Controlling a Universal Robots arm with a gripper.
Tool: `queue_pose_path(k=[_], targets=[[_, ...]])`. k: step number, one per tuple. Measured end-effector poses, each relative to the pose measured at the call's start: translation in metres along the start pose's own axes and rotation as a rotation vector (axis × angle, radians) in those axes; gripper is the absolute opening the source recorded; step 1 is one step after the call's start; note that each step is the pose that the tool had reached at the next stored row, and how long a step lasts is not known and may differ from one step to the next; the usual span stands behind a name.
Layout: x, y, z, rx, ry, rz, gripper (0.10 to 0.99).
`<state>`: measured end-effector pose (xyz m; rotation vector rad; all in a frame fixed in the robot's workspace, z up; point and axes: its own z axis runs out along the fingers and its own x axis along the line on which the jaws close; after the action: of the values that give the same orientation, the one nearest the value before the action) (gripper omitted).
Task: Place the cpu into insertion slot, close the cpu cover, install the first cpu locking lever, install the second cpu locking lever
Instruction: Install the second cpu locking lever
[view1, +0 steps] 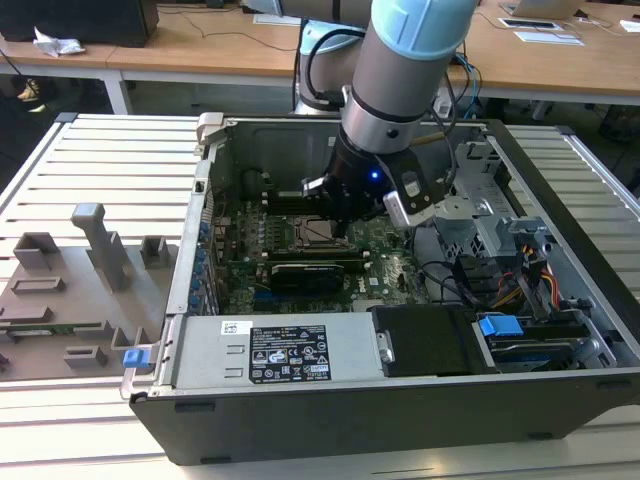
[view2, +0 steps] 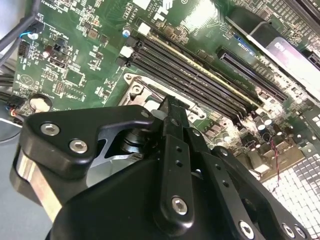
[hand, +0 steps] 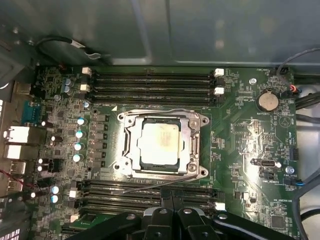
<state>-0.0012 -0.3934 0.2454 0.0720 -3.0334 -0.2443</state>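
First wrist view is showing the cpu (hand: 159, 141) lying flat in the insertion slot (hand: 145, 165), the cpu cover (hand: 192, 142) folded down around it so the chip is framed; a thin lever wire (hand: 150, 186) is angling loose, seemingly unlatched; my gripper (hand: 171, 216) is hovering just beside the socket, fingers drawn together, gripping nothing; the exterior view is adding the open computer case (view1: 190, 260) I'm reaching into.

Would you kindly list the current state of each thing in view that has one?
Dull silver-grey square cpu: seated in the insertion slot.
Thin silver metal frame cpu cover: closed down around the chip.
Thin wire locking lever: angled out, apparently unlatched.
Black gripper: above the motherboard, holding nothing visible.
Grey computer case: open.
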Motion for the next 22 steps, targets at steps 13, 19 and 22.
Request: queue_pose_path(k=[13,19,22], targets=[[0.0031,-0.0023,0.0164,-0.006,-0.0003,-0.001,0.106],[0.0097,-0.0016,0.0248,-0.007,-0.0003,-0.001,0.106],[0.0173,0.0000,0.0298,-0.007,-0.0003,-0.001,0.106]])
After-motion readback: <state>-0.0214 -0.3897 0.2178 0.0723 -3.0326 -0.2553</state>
